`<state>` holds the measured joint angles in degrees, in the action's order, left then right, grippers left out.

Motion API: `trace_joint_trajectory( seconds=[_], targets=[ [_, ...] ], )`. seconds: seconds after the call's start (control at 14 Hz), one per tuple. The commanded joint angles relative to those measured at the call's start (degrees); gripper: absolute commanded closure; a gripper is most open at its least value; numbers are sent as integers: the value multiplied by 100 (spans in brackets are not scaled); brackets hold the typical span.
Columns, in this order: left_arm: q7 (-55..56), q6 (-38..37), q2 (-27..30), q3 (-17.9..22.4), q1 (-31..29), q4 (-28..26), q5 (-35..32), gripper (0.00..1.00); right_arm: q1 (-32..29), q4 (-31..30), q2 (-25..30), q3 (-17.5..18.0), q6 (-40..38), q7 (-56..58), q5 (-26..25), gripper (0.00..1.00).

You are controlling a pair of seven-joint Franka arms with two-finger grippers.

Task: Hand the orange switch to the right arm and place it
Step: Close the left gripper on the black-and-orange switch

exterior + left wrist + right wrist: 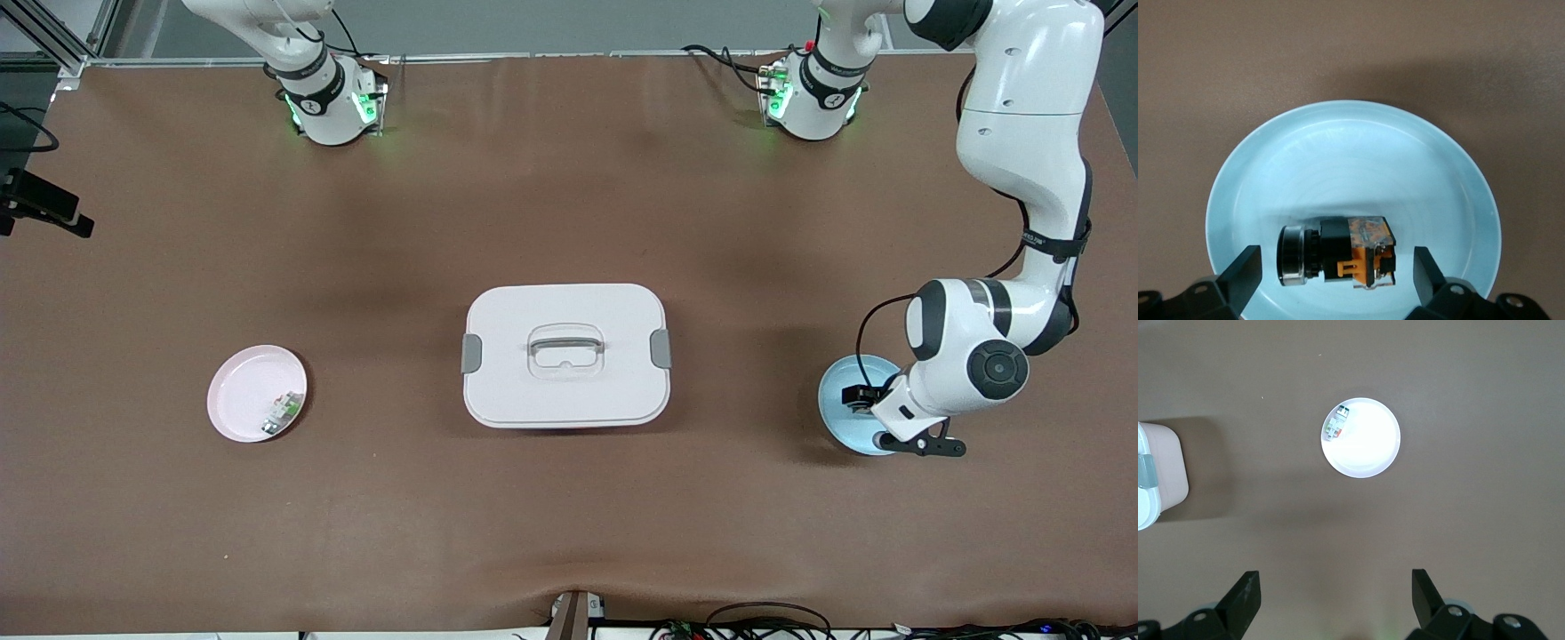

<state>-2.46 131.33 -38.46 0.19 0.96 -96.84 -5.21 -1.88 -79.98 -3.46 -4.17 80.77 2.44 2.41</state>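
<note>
The orange switch [1337, 250] lies on its side in the pale blue plate [1351, 153], its silvery end on one side and orange middle on the other, toward the left arm's end of the table. The left gripper [1337, 277] hangs just over it, fingers spread wide either side of the switch and touching nothing. On the brown table [569, 516], read as a clock face in the front view, the blue plate sits at about three o'clock, the white lidded box [565, 354] at the centre, and the pink plate [256, 393] holding a small white-and-green part [283, 413] at about eight o'clock. The right gripper [1337, 597] waits high above the table near the pink plate, fingers wide apart and empty. Cables run along the table's near edge.
</note>
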Motion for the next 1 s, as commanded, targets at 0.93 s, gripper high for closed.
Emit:
trace_joint_trajectory(
  seconds=[0.93],
  targets=[
    [70,499,-65,-45,-88,-213,-68,0,-49,70,-6,31,-70,47,-30,0]
  ],
)
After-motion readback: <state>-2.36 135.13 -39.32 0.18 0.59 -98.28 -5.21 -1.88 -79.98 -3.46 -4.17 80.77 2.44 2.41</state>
